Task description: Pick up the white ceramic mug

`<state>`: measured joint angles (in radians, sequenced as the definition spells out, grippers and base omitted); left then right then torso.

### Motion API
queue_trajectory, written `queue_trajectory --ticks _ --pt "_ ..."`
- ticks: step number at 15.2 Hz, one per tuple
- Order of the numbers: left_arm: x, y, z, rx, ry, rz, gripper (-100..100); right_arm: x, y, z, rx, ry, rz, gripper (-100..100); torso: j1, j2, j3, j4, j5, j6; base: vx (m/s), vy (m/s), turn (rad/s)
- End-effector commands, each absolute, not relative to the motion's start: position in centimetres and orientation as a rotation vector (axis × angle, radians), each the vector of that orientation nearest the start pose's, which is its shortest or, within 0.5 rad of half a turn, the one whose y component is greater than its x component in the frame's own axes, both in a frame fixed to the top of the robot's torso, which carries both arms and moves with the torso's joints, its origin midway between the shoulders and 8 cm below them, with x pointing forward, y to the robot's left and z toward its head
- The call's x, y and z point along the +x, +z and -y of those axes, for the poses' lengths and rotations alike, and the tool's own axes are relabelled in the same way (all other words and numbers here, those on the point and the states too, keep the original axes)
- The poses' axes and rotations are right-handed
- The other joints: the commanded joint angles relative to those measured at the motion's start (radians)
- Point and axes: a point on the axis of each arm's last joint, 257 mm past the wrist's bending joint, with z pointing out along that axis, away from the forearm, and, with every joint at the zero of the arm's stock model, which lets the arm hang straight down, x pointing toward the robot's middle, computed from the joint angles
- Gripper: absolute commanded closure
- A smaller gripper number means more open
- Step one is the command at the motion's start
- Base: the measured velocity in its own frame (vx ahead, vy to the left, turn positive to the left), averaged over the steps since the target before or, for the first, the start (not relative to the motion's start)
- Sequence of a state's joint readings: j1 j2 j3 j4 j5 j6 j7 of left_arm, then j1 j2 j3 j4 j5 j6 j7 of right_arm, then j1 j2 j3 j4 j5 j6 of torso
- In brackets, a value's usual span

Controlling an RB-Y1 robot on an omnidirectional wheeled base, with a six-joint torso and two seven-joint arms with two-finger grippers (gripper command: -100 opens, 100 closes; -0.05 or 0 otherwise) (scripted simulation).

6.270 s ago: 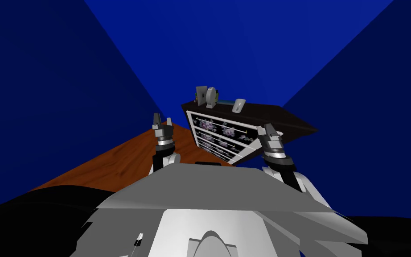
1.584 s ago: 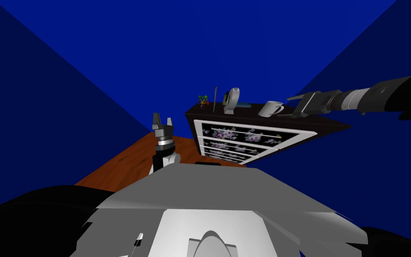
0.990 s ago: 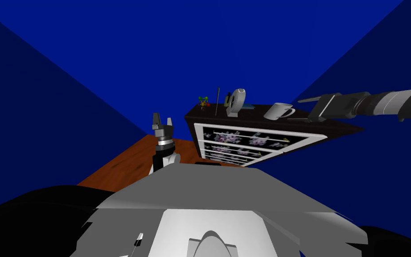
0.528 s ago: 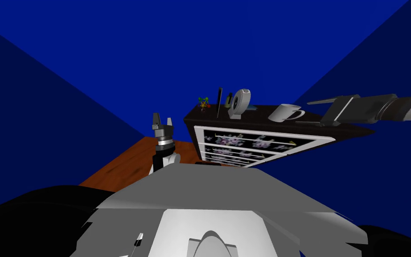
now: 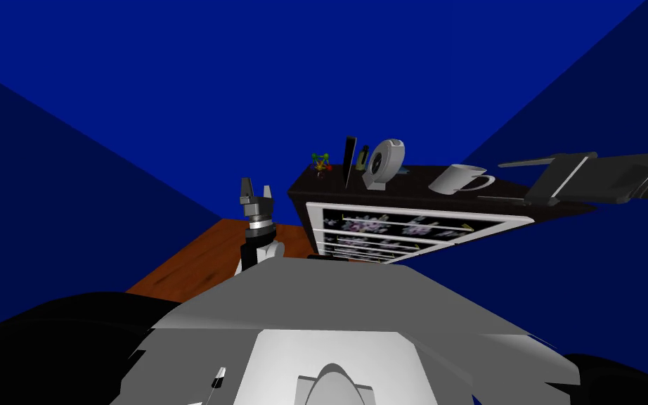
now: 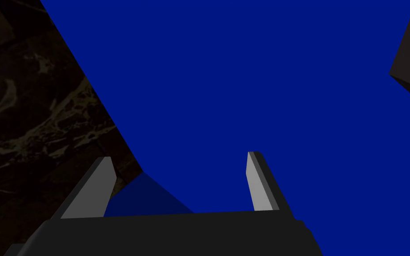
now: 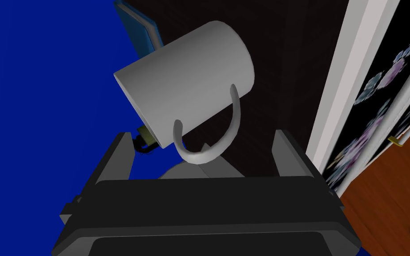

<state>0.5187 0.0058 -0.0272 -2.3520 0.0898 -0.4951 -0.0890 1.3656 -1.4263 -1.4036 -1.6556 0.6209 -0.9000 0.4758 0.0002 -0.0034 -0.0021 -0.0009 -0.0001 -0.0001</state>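
Pointing at the white mug (image 7: 186, 84) on top of the dark drawers (image 5: 414, 184), the right gripper (image 7: 202, 138) has its jaws spread wide, and the mug's handle faces them. Best to go past the handle, hug the round body and squeeze softly. The left gripper (image 6: 179, 155) has its jaws spread too.

Mug (image 7: 186, 84): plain white, shaded grey, no pattern. Dresser top (image 5: 414, 184): very dark brown. Drawer fronts (image 5: 400, 228): black, sprigged with purple and white flowers, framed in white. Drawer pull (image 7: 395, 141): yellow. Floor (image 5: 203, 256): reddish-brown, wood-grained. Walls (image 5: 315, 70): deep blue in 2 shades. Book (image 7: 137, 24): blue. Round upright object (image 5: 384, 162): light grey. Small figure (image 5: 322, 162): green, red and yellow. Left gripper (image 5: 256, 185) and right gripper (image 7: 202, 133): light grey at the tips, dark at the box. Slab (image 6: 30, 102) beside left gripper: near-black marbling with tan veins.
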Motion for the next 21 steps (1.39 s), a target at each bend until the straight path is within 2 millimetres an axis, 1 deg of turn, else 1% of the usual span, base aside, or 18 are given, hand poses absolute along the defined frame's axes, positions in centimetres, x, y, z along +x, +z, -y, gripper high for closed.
queue_trajectory --ticks 1,5,7,9,10,11,12,13,14,16,17,18,19,21 --pt "32.8 4.9 -28.0 -0.641 -1.309 -0.550 0 34.0 6.5 53.3 -1.424 -0.570 -1.583 100 0.000 0.000 0.000 0.000 0.000 0.000 0.002 0.006 -0.009" --pt "32.8 4.9 -28.0 -0.641 -1.309 -0.550 0 34.0 6.6 53.3 -1.422 -0.572 -1.583 100 -0.002 0.000 0.000 0.000 -0.001 -0.001 0.000 0.000 -0.003" --pt "32.8 4.9 -28.0 -0.641 -1.309 -0.550 0 35.8 6.5 52.6 -1.442 -0.593 -1.595 100 -0.003 0.001 0.000 0.000 -0.001 -0.002 -0.040 -0.054 0.163" --pt "32.8 4.9 -28.0 -0.641 -1.309 -0.550 0 35.8 6.5 52.6 -1.421 -0.579 -1.610 100 -0.006 0.001 0.000 -0.001 -0.002 -0.004 -0.071 -0.073 0.148" --pt "32.8 4.9 -28.0 -0.641 -1.309 -0.550 0 36.7 6.6 52.3 -1.427 -0.590 -1.616 100 -0.006 0.002 0.001 0.000 -0.002 -0.002 -0.083 -0.055 0.035" --pt "32.8 4.9 -28.0 -0.641 -1.309 -0.550 0 36.7 6.6 52.3 -1.418 -0.584 -1.623 100 -0.006 0.003 0.001 0.000 -0.002 -0.002 -0.093 -0.049 0.026" --pt "32.8 4.9 -28.0 -0.641 -1.309 -0.550 0 37.6 6.6 51.8 -1.431 -0.600 -1.621 100 -0.007 0.004 0.002 0.000 -0.003 -0.001 -0.117 -0.053 0.042" --pt "32.8 4.9 -28.0 -0.641 -1.309 -0.550 0 37.6 6.6 51.8 -1.414 -0.589 -1.633 100 -0.007 0.006 0.003 0.000 -0.003 -0.002 -0.117 -0.058 0.049" --pt "32.8 4.9 -28.0 -0.641 -1.309 -0.550 0 38.6 6.7 51.3 -1.428 -0.606 -1.628 100 -0.007 0.006 0.003 0.001 -0.003 -0.001 -0.123 -0.066 0.061" --pt "32.8 4.9 -28.0 -0.641 -1.309 -0.550 0 38.6 6.7 51.3 -1.409 -0.594 -1.641 100 -0.008 0.007 0.003 0.001 -0.003 -0.001 -0.093 -0.059 0.047" --pt "32.8 4.9 -28.0 -0.641 -1.309 -0.550 0 39.5 6.8 50.8 -1.414 -0.606 -1.639 100 -0.008 0.006 0.003 0.001 -0.003 -0.001 -0.075 -0.045 0.033" --pt "32.8 4.9 -28.0 -0.641 -1.309 -0.550 0 39.5 6.8 50.8 -1.404 -0.600 -1.646 100 -0.007 0.005 0.003 0.000 -0.003 -0.001 -0.079 -0.047 0.041" --pt "32.8 4.9 -28.0 -0.641 -1.309 -0.550 0 40.4 6.9 50.2 -1.417 -0.616 -1.637 100 -0.007 0.005 0.002 0.000 -0.003 -0.001 -0.089 -0.048 0.052" --pt "32.8 4.9 -28.0 -0.641 -1.309 -0.550 0 40.4 6.9 50.2 -1.398 -0.605 -1.650 100 -0.007 0.006 0.003 0.000 -0.003 -0.001 -0.095 -0.049 0.052"
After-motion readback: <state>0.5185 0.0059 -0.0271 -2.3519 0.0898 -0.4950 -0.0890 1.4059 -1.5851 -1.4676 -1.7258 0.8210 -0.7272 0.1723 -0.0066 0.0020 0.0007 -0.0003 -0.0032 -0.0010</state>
